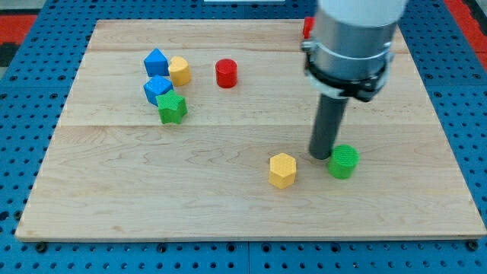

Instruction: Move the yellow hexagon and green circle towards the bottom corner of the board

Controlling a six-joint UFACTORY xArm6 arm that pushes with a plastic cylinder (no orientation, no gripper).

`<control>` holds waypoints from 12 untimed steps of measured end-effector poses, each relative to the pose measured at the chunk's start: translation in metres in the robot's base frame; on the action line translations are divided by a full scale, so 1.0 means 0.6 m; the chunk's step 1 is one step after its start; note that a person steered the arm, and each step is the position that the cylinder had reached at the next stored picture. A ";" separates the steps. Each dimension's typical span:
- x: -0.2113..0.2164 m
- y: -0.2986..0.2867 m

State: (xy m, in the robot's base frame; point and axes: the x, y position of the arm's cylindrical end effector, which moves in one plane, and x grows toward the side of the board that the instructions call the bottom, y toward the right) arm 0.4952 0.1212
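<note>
Yellow hexagon sits on the table in its lower half, a bit right of centre, closer to the bottom edge than to the top. Green circle is just to its right w/ a small gap between them, approx. the same distance from the bottom edge, maybe slightly higher up. Both are well short of the bottom right corner and apart from the table's right edge.

My tip comes down between the two, just beside the green circle's left side and above-right of the yellow hexagon. Can't tell if it's touching the circle; it looks right up against it or nearly so. It's clear of the hexagon. No pincer on this arm, only the dark rod under a grey cylinder body, so no open/closed state to tell.

Other blocks are well apart, toward the top left part of the table: a blue block w/ a second yellow block just beside it on the right, another blue block below those, and a green star-ish block touching or nearly touching that blue one from below-right. A red cylinder stands alone right of that group, nearer the top edge. One more red block peeks out near the top edge, mostly hidden behind the arm; shape can't be made out.
</note>
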 end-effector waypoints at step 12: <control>0.126 -0.021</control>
